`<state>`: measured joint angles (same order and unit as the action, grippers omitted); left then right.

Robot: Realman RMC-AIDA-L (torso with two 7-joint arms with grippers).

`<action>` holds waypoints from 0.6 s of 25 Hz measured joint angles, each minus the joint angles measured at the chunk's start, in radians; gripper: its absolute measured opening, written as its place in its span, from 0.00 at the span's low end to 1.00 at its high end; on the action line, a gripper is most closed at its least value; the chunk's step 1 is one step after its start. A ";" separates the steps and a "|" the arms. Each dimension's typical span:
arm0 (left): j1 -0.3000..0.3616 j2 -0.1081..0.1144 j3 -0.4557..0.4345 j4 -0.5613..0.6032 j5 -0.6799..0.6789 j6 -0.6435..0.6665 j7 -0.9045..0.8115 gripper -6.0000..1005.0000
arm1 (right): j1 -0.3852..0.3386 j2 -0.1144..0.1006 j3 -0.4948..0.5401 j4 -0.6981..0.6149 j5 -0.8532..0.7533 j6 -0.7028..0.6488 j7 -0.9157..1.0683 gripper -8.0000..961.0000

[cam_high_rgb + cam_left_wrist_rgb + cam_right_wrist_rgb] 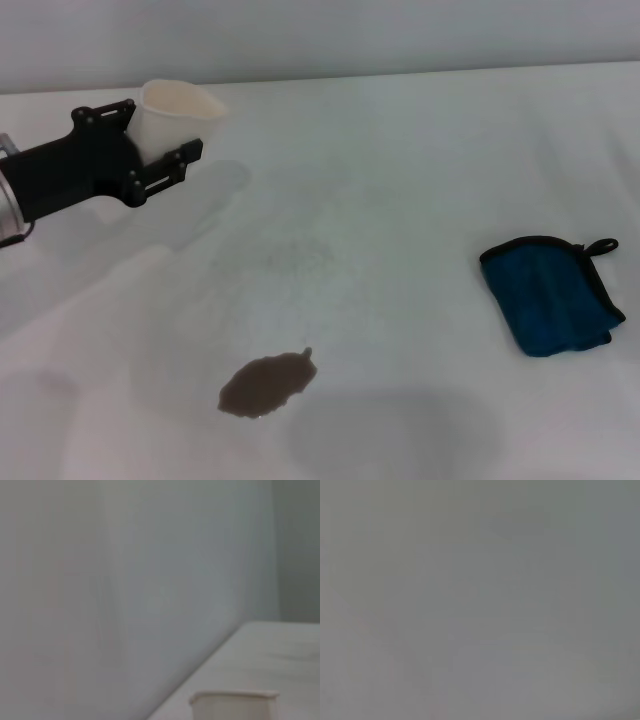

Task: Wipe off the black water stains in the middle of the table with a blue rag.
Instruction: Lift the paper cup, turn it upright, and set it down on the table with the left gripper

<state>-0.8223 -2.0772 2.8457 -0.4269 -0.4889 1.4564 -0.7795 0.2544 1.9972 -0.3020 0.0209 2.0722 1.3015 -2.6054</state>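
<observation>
Head view, blue rag (553,296) far from left fingers (165,172)

The surface (420,160) is plain matte white, with faint grey shadows. The stain (266,385) on it is dark brownish-grey. The rag (553,296) is teal-blue, edged in black, with a black loop at one corner. The paper cup (172,115) is off-white. The left claw (150,150) is black.
</observation>
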 joint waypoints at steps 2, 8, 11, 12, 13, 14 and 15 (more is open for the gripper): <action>0.033 0.000 0.000 0.055 -0.048 -0.020 0.050 0.56 | 0.003 0.000 -0.001 -0.005 0.000 -0.008 -0.001 0.89; 0.155 -0.001 -0.001 0.236 -0.153 -0.075 0.196 0.54 | 0.004 0.000 0.005 -0.016 0.002 -0.011 0.007 0.89; 0.218 -0.001 -0.001 0.310 -0.191 -0.103 0.273 0.55 | 0.005 0.000 0.005 -0.022 0.001 -0.015 0.007 0.89; 0.240 -0.002 -0.002 0.330 -0.205 -0.119 0.297 0.55 | 0.005 0.000 0.004 -0.024 0.001 -0.018 0.007 0.89; 0.259 -0.002 -0.002 0.347 -0.218 -0.136 0.320 0.55 | 0.006 0.000 0.003 -0.027 0.000 -0.020 0.008 0.89; 0.277 -0.002 -0.002 0.362 -0.227 -0.150 0.336 0.56 | 0.007 0.000 0.000 -0.029 0.000 -0.022 0.008 0.89; 0.295 -0.003 -0.003 0.376 -0.236 -0.163 0.353 0.56 | 0.008 0.000 -0.003 -0.031 -0.001 -0.023 0.008 0.89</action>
<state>-0.5269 -2.0798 2.8429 -0.0509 -0.7249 1.2932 -0.4269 0.2627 1.9972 -0.3045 -0.0105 2.0714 1.2786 -2.5977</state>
